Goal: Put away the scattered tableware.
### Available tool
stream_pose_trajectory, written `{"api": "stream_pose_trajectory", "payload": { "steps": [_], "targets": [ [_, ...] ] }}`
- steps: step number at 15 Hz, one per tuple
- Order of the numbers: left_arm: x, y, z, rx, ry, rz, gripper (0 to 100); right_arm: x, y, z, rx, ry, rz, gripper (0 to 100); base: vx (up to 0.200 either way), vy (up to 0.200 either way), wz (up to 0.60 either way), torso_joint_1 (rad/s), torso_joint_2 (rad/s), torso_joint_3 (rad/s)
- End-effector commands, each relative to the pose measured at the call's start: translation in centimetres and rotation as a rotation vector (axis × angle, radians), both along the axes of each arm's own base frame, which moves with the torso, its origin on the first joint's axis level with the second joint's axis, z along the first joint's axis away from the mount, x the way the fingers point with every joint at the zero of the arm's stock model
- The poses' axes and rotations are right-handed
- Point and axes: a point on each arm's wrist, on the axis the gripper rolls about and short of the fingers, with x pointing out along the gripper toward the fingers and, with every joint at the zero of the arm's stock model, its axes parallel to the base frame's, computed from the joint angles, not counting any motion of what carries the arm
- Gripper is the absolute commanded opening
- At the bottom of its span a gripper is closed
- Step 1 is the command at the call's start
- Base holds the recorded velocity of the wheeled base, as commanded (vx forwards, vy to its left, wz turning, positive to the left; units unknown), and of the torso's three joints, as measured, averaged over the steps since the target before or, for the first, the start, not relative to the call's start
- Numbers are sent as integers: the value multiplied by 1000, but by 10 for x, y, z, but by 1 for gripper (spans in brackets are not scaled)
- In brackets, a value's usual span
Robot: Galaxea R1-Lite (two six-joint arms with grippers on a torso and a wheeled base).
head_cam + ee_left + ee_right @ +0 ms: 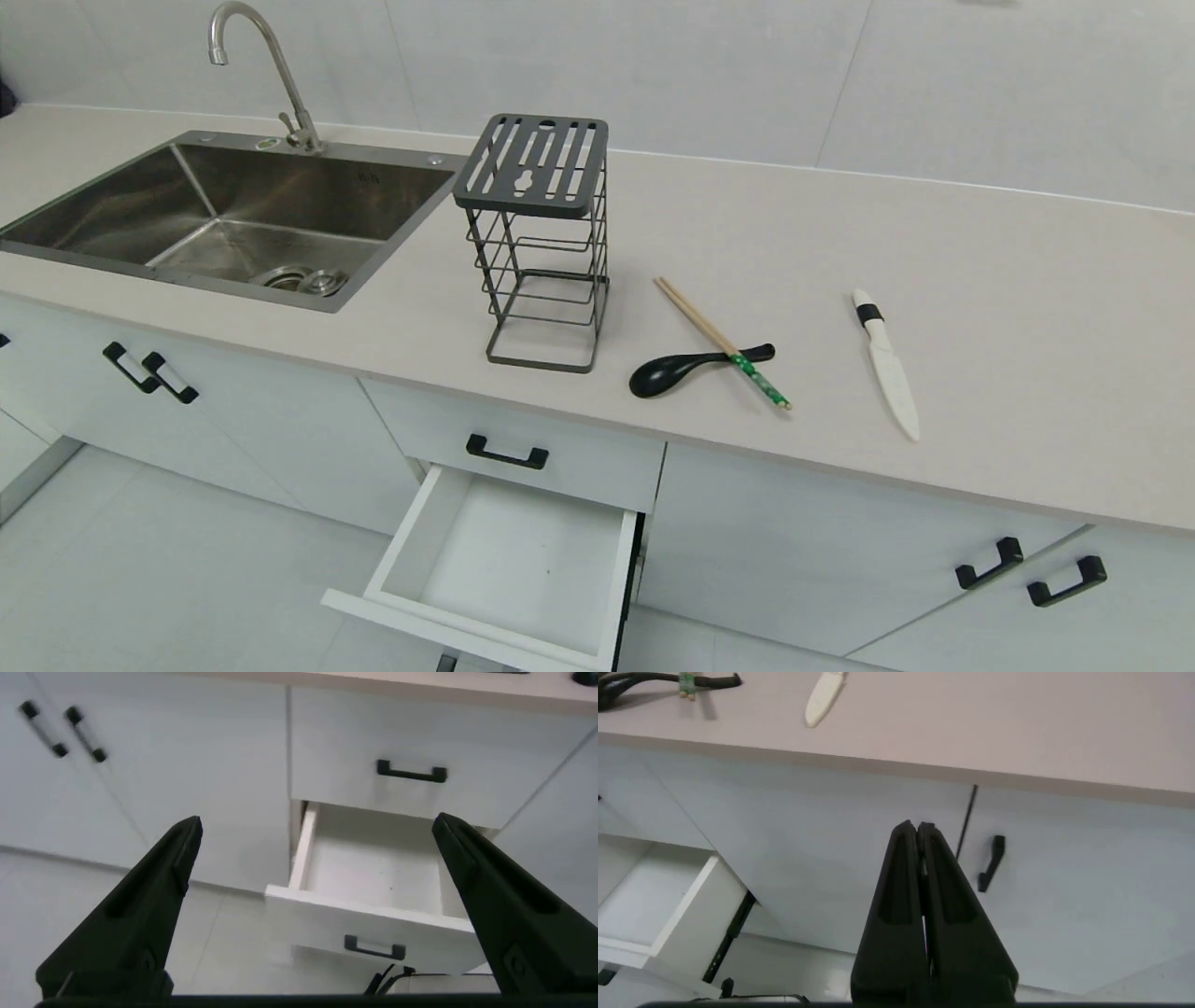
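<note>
While your left end effector (318, 826) gapes empty and right end effector (917, 829) sits closed, spoon (672, 370), chopsticks (721, 342) and knife (885, 364) lie on the table (980, 280) — right of the rack (541, 243), open drawer (504, 560) below.

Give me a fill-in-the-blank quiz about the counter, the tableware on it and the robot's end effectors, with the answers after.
The lower white drawer under the pale counter stands ___.
The wooden chopsticks with green ends cross the handle of the ___ glossy spoon.
The white knife with a black band lies on the robot's ___ of those chopsticks.
The left end effector is open; the right end effector is ___.
Missing words: open, black, right, shut.
</note>
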Motion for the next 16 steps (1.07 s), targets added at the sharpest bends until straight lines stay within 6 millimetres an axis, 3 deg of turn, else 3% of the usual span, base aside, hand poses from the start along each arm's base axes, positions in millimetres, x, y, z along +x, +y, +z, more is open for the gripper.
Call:
{"api": "stream_pose_trajectory", "payload": {
  "steps": [1, 8, 16],
  "targets": [
    [0, 0, 0, 0, 0, 0, 100, 0, 0, 0, 0, -1, 0, 0, 0, 0, 0, 0, 0, 0],
    [0, 0, 0, 0, 2, 0, 100, 0, 0, 0, -1, 0, 0, 0, 0, 0, 0, 12, -23, -10],
    [0, 0, 0, 0, 0, 0, 100, 0, 0, 0, -1, 2, 0, 0, 0, 0, 0, 200, -393, -194]
  ]
}}
